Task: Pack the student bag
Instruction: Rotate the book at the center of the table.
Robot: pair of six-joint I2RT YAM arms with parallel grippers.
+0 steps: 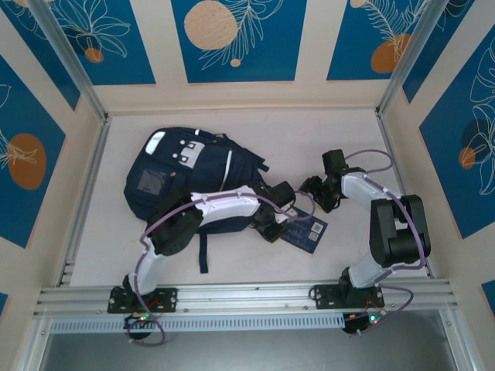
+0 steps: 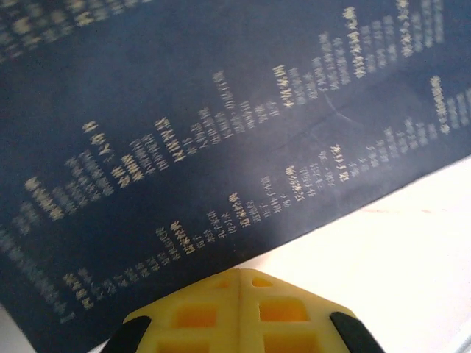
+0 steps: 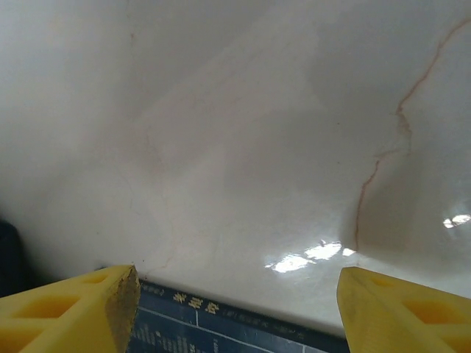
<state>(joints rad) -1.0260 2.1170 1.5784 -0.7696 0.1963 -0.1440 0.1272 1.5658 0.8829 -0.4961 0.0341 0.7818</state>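
Bag (image 1: 174, 174): lies flat on the left half of the table (image 1: 100, 232), front patch up, top toward the far-left corner. One dark strap (image 1: 203, 255) trails toward the near edge.

Handling, my estimate: soft fabric, floppy, and it looks slack, so probably light. It will sag and fold if I lift it by one point, and the cloth could slip between smooth pads. The best holds are probably the top loop, a strap or a zip pull. A pinch on the flat panel will likely gather only cloth. I cannot tell from above whether any zip is open.

Left gripper (image 2: 239, 312): fingers pressed together, nothing visible between them. It hangs low over the booklet (image 2: 221, 147), just off the bag's near-right corner.

Right gripper (image 3: 237, 279): fingers partly open with bare table between them and the booklet's edge just under the tips.

Obstructions: my left arm (image 1: 224, 207) crosses the bag's near side and covers part of it. Both grippers crowd the booklet, so there is a collision risk between them. The loose strap could snag.
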